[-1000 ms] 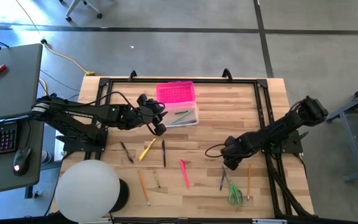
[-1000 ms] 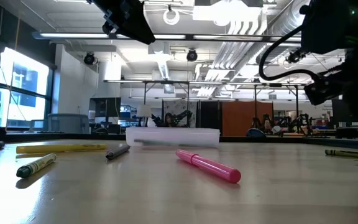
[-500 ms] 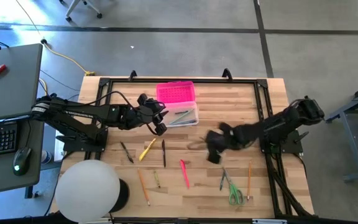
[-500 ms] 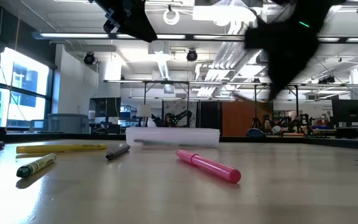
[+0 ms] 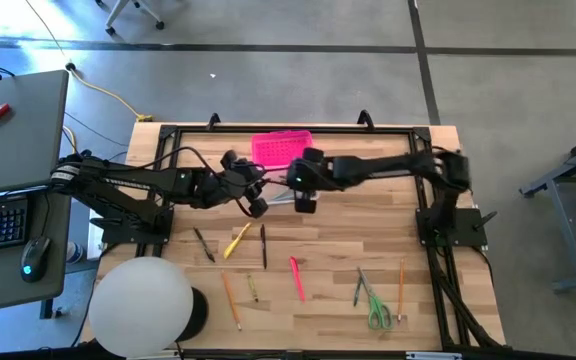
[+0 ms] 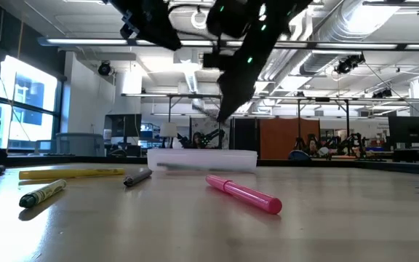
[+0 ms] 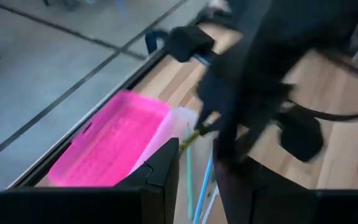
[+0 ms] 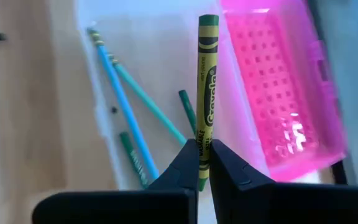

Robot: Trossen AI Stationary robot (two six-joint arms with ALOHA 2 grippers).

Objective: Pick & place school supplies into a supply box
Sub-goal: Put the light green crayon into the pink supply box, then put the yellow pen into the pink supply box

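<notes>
Nearest you, a pink marker [image 6: 244,195] and green-handled scissors [image 5: 377,314] lie on the wooden table [image 5: 368,225]. Farther back, your right gripper [image 8: 202,163] clenches a green crayon [image 8: 206,87] above the clear plastic supply box [image 5: 300,190] with its open pink lid [image 5: 279,148]. Your left gripper [image 5: 255,204], released, hangs just beside the box.

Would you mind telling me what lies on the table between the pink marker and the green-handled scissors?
Only bare wood: in the high view nothing lies between the pink marker and the scissors except a thin dark pen beside the scissors.
</notes>
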